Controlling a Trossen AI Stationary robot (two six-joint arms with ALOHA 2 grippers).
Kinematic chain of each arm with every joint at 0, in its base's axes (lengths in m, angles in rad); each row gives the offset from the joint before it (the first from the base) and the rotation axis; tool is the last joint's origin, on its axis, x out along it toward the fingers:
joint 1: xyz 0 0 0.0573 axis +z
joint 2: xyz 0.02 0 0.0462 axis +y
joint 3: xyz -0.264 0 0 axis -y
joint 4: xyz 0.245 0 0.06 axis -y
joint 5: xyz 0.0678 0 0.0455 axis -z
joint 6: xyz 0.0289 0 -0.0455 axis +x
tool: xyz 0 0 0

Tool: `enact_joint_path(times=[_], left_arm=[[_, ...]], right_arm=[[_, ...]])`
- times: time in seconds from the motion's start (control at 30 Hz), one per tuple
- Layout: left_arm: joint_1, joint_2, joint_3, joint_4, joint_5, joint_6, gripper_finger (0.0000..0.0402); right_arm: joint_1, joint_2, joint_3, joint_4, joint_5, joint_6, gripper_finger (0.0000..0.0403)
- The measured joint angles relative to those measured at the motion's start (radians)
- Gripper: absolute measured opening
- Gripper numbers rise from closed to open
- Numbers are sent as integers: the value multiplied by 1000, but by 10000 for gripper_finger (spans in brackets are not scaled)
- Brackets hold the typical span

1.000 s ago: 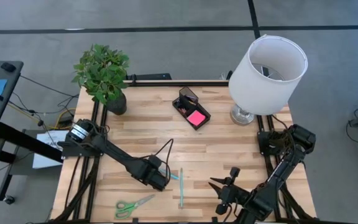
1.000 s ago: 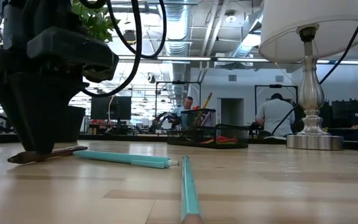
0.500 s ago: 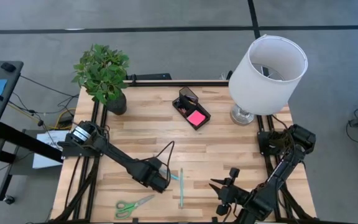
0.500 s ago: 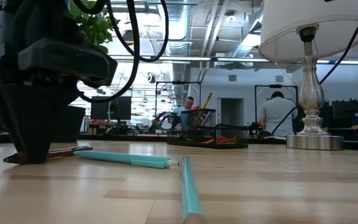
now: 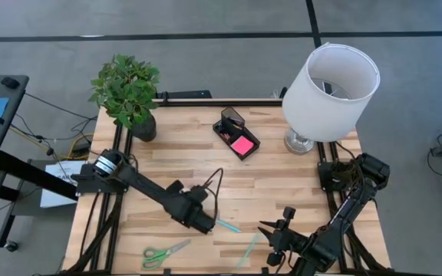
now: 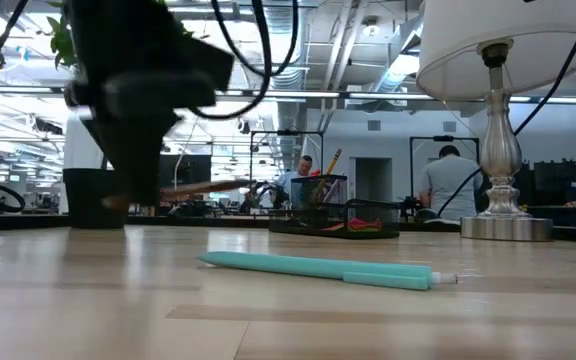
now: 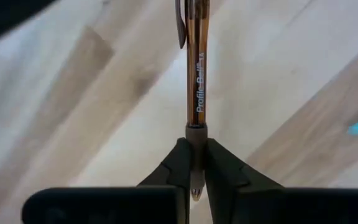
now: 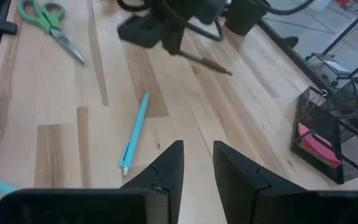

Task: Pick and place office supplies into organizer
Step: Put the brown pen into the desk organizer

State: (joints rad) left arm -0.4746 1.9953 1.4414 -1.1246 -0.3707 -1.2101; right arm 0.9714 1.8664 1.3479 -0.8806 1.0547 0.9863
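My left gripper (image 5: 205, 223) is shut on a brown see-through pen (image 7: 196, 74) above the table's near middle. In the low view the gripper (image 6: 140, 190) hangs clear of the wood and the pen (image 6: 208, 185) sticks out sideways. A teal pen (image 5: 227, 225) lies flat just right of it. A second teal one (image 5: 249, 247) lies nearer the front. Green-handled scissors (image 5: 166, 251) lie at the near left. The black organizer (image 5: 235, 132), holding a pink pad (image 5: 242, 146), stands at the far middle. My right gripper (image 8: 197, 163) waits open near the front right. My left gripper pinches the brown pen close to one end (image 7: 196, 138) between its two fingertips (image 7: 173, 168), with a short stub showing behind them. The fingers come from above, pointing steeply down, and lie across the pen. The pen is lifted clear of the table, about level.
A white lamp (image 5: 330, 90) stands at the far right and a potted plant (image 5: 129, 90) at the far left. Bare wood lies between the organizer and the pens. People sit in the room beyond the table in the low view.
My left gripper has shut on the brown pen and risen with it, turning as it went; the pen has come off the table. The two teal pens have slid and turned toward the near right.
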Motion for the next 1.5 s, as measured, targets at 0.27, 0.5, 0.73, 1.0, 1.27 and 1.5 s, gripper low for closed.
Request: enact_joint_path(times=[0.27,0.5,0.73,1.0,1.27,1.5], left_arm=[[160,0,226,-270,-192,257,13],[391,-2,399,-326,-263,689,11],[503,-3,455,-237,-369,1138,11],[509,5,461,-39,-682,1705,11],[595,129,462,131,-980,2205,11],[649,257,460,78,-1056,2281,11]], right_arm=[[0,0,0,17,0,0,79],[0,0,0,66,0,0,79],[-5,0,0,95,-6,0,79],[-29,0,0,105,-7,0,79],[-52,0,0,118,-78,0,79],[-48,0,0,133,-115,0,79]])
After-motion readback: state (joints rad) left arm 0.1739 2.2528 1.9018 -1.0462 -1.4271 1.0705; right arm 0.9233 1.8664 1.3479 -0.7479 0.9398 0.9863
